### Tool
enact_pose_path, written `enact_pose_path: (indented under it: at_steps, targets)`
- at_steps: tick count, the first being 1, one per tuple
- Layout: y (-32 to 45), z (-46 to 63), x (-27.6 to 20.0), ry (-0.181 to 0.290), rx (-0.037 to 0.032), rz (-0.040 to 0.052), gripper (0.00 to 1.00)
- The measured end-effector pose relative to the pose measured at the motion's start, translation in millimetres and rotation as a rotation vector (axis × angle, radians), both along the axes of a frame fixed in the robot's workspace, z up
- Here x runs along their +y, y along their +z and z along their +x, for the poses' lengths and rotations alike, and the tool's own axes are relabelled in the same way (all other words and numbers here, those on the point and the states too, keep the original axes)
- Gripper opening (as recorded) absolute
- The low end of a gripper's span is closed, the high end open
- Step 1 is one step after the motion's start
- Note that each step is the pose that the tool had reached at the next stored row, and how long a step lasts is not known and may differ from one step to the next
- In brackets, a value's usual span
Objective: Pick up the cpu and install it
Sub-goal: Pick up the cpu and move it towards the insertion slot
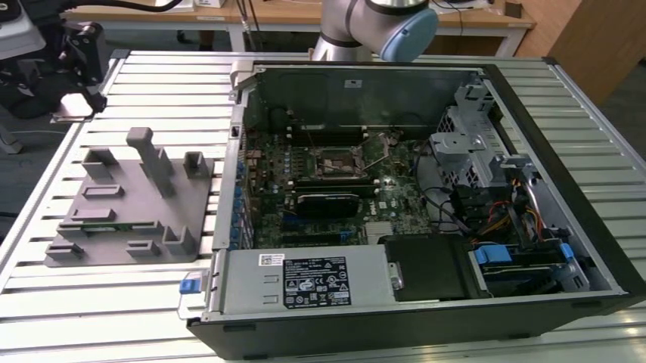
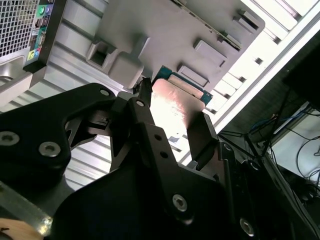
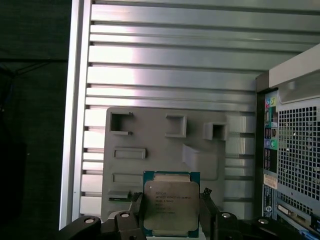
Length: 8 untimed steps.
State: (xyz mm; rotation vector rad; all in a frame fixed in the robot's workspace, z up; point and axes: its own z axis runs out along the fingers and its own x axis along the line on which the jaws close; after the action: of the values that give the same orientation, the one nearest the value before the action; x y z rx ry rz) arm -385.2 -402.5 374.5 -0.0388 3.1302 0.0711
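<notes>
**cpu gripped, held over the grey fixture, outside the case**

- Slatted aluminium table (image 1: 101,302) carries everything.
- Open tower case (image 1: 404,325) lies on its side toward the exterior view's right, with the interior facing up.
- Arm (image 1: 368,26): a grey link and a blue-capped joint stand behind the case, at the top of the exterior view.
- Grey fixture (image 1: 131,204) lies flat on the table at the exterior view's left, just beside the case's rear end. Its posts and pockets face up.
- Silver power-supply box (image 1: 302,283) sits along the near wall of the case.
- Motherboard (image 1: 268,181) lies on the case floor.
- Its socket (image 1: 338,162) is mid-board, a metal frame around a dark square centre.
- Gripper (image 3: 171,207): black, two-finger, seen in both wrist views. It is aimed at the fixture's pocketed face, with slatted table beyond. In the first wrist view the case's perforated rear panel (image 3: 300,150) runs alongside.
- Fingers (image 2: 200,135) are closed on two opposite edges of the cpu (image 3: 171,200), one each side, so it is clamped.
- The cpu is a flat square with a green rim. Its pale metal lid faces the first wrist camera.
- It sits between the fingertips, in front of the fixture. I can't tell whether its far edge touches the fixture.
</notes>
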Motion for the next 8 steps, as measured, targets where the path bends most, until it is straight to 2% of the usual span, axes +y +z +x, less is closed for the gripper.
enact_pose_path:
  at_steps: [8]
  targets:
    - [-0.4, 8.4, 0.0, 0.000, 0.0000, 0.0000, 0.53]
